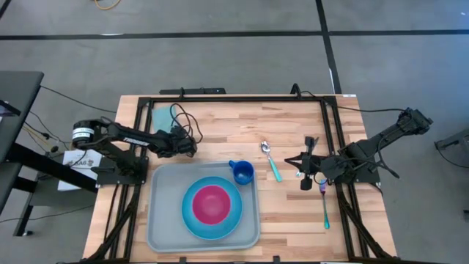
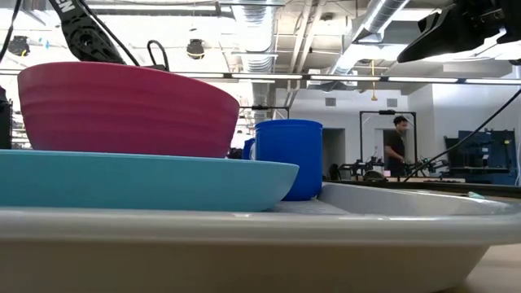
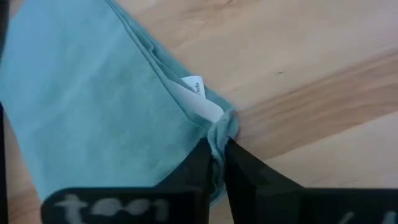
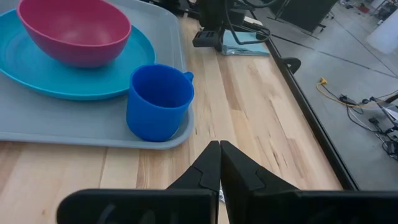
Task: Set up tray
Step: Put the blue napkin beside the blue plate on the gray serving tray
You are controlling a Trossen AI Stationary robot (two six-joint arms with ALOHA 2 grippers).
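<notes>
The light grey-blue tray (image 1: 163,220) lies at the table's near middle. It bears a round blue plate (image 1: 192,220) with a pink bowl (image 1: 212,204) on it, and a blue cup (image 1: 242,173) in its far right corner. Beyond the left part of the tray's far edge, a teal napkin (image 3: 93,106) lies flat on the wood, and my left gripper (image 3: 216,146) is shut on its corner. My right gripper (image 4: 219,155) hangs shut and empty over the table, right of the cup. My left gripper pinches the napkin's corner (image 3: 222,127) between its two fingers, where several folded layers bunch up beside a white label (image 3: 196,93). The fingers come slanting down from above. The rest of the napkin lies flat and slack on the table.
A spoon with a teal handle (image 1: 270,158) lies right of the cup. Another utensil (image 1: 325,209) lies near the right frame rail. A black frame (image 1: 242,97) borders the table, and cables (image 1: 182,117) trail by the left arm. Bare wood lies between tray and spoon.
</notes>
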